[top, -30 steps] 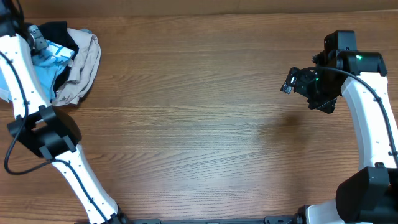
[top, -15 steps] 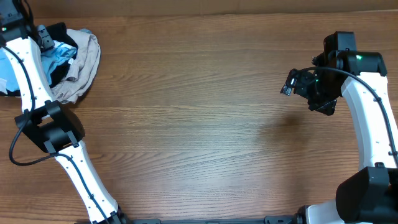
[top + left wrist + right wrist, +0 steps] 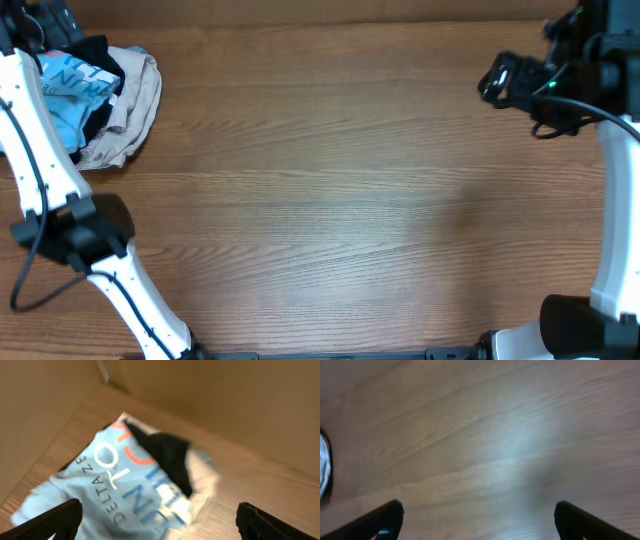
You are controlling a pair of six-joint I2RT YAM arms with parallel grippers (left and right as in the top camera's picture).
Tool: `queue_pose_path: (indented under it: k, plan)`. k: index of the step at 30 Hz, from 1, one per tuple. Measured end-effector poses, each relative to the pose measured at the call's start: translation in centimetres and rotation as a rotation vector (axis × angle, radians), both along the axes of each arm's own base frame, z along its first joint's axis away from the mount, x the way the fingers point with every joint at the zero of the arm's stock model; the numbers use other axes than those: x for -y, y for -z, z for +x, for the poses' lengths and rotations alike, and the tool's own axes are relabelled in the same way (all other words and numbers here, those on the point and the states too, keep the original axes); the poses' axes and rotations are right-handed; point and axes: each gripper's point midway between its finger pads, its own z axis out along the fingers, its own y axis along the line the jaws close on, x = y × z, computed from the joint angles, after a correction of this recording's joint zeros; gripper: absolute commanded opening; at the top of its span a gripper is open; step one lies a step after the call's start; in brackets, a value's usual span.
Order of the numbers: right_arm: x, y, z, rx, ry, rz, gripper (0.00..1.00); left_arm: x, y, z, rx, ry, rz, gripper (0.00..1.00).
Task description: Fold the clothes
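Where the desk (image 3: 330, 200) reaches its far-left corner, the sky-blue T-shirt (image 3: 62, 88) lies crumpled in a heap, printed lettering up, with a black garment (image 3: 98, 52) touching it and a beige garment (image 3: 135, 100) just beside it. Above the heap the left jaws stand wide apart, gripping nothing. Over bare wood at the far right, the right jaws gape equally wide, empty.

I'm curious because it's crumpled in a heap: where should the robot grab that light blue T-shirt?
Likely the lettered part of the light blue T-shirt, pinched from straight above: it lies spread and uppermost there, while the black garment lies over its other side.
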Motion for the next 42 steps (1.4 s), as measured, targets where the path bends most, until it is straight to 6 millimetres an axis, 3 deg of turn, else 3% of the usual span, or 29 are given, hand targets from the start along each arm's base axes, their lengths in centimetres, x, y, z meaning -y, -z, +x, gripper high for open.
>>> queue_pose_path:
  k: [3, 6, 9, 15, 20, 30, 35, 40, 42]
  plan:
    - [0.3, -5.9, -2.2, 0.114, 0.008, -0.034, 1.00, 3.9, -6.1, -2.1, 0.090, 0.065, 0.014, 1.00]
    - [0.2, -10.5, -3.7, 0.269, 0.007, -0.044, 1.00, 6.3, -8.7, -2.6, 0.139, 0.111, 0.021, 1.00]
    - [0.0, -14.4, -7.5, 0.403, 0.009, -0.052, 1.00, 7.8, -8.6, -2.2, 0.139, 0.147, 0.010, 1.00]
    - [-0.5, -18.8, -14.4, 0.590, 0.012, -0.063, 1.00, 7.7, -7.3, -1.8, 0.110, 0.146, -0.002, 1.00]
    - [-0.7, -20.4, -17.6, 0.676, 0.012, -0.068, 1.00, 7.7, -7.3, -1.8, 0.110, 0.147, -0.002, 1.00]
    - [-0.6, -20.3, -17.4, 0.670, 0.014, -0.069, 1.00, 7.7, -7.3, -1.8, 0.111, 0.148, -0.004, 1.00]
    - [-0.2, -19.3, -16.4, 0.640, 0.030, -0.083, 1.00, 7.7, -7.3, -1.8, 0.110, 0.148, -0.003, 1.00]
    - [0.1, -19.1, -13.5, 0.720, 0.037, -0.092, 1.00, 7.7, -7.3, -1.8, 0.110, 0.149, -0.004, 1.00]
    - [0.2, -18.1, -12.5, 0.756, 0.038, -0.094, 1.00, 7.7, -7.3, -1.8, 0.110, 0.148, -0.004, 1.00]
